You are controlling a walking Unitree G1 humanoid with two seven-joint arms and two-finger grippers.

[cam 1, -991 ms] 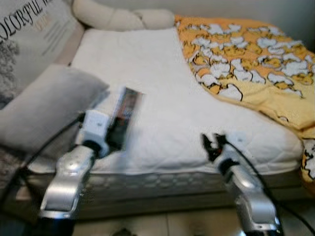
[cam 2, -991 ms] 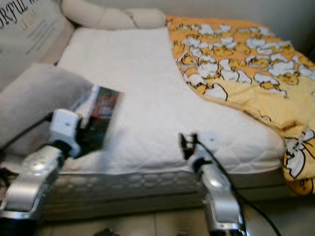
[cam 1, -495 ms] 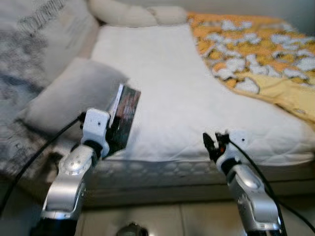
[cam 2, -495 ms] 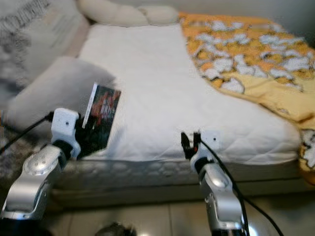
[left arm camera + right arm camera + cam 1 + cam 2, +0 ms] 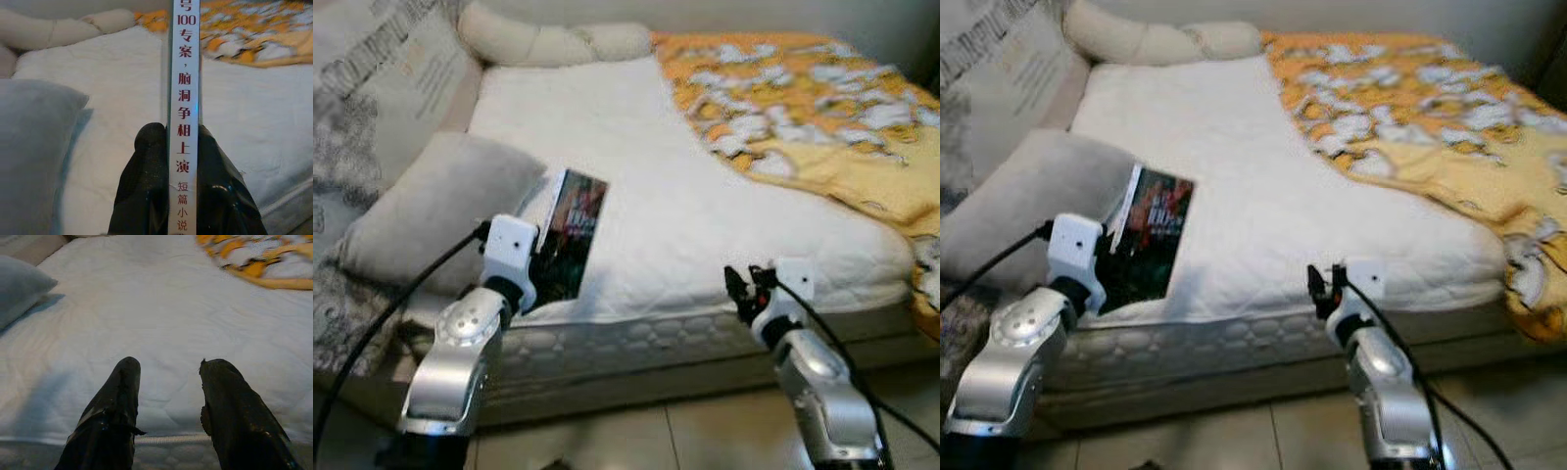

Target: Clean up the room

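My left tool is clamped on a book, pinching its white spine with red print between both black fingers and holding it upright over the near left edge of the bed, just beside a grey pillow. My right tool hangs with its fingers spread apart and gripping nothing, at the near edge of the white mattress. A yellow patterned blanket is rumpled across the far right of the bed, and a cream bolster lies along its head.
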